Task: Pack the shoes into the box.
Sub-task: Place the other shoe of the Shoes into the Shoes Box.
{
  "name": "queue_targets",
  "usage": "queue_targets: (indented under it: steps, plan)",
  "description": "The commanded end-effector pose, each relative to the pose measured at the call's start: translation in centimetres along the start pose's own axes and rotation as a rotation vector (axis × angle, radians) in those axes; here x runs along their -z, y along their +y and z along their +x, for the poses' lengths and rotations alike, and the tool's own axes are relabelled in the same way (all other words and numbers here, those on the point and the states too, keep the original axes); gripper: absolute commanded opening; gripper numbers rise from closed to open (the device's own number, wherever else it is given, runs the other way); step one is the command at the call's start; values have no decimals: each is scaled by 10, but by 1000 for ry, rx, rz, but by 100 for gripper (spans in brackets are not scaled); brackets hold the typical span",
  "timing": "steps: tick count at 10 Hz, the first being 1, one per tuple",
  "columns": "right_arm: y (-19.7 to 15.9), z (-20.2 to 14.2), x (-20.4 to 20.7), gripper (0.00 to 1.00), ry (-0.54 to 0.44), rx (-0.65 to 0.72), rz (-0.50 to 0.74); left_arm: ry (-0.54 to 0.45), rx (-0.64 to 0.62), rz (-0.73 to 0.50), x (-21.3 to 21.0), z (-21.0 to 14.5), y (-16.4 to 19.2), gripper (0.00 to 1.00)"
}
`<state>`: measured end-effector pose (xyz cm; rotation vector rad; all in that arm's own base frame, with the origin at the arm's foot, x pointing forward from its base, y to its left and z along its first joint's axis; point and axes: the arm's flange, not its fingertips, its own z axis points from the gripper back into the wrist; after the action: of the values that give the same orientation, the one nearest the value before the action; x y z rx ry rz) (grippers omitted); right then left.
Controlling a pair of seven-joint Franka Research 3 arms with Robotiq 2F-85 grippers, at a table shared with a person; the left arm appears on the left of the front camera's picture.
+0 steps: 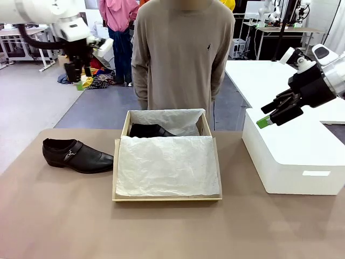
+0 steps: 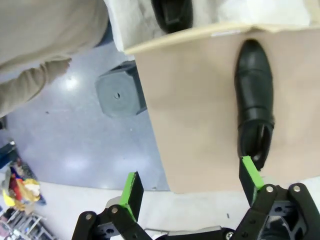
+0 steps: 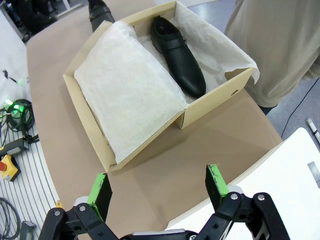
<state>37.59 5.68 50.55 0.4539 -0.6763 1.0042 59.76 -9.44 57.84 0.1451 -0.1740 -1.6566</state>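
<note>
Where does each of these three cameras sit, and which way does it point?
Front view: fixed between the arms, facing across the table at the person; the left gripper and right gripper hang open above.
Left wrist view: on the left arm, looking down past its green fingers at the loose shoe.
Right wrist view: on the right arm, looking down past its fingers at the box holding the other shoe.
Shared: all three show the box and both shoes.
</note>
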Motion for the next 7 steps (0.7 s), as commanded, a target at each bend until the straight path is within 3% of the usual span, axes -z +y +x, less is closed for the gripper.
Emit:
queue_targets:
  steps: [1, 3, 5, 7]
  plan:
    - [-4, 1, 2, 100, -32, -25, 9, -14, 34, 49, 8, -31, -23, 100]
    - [-4, 1, 2, 100, -32, -25, 9, -40, 22, 72, 17, -49, -31, 100]
    - [-4, 1, 2, 100, -32, -25, 9, -45, -53, 0, 21, -51, -28, 100]
    - [-4, 1, 2, 100, -32, -25, 9, -12, 0, 44, 15, -53, -21, 100]
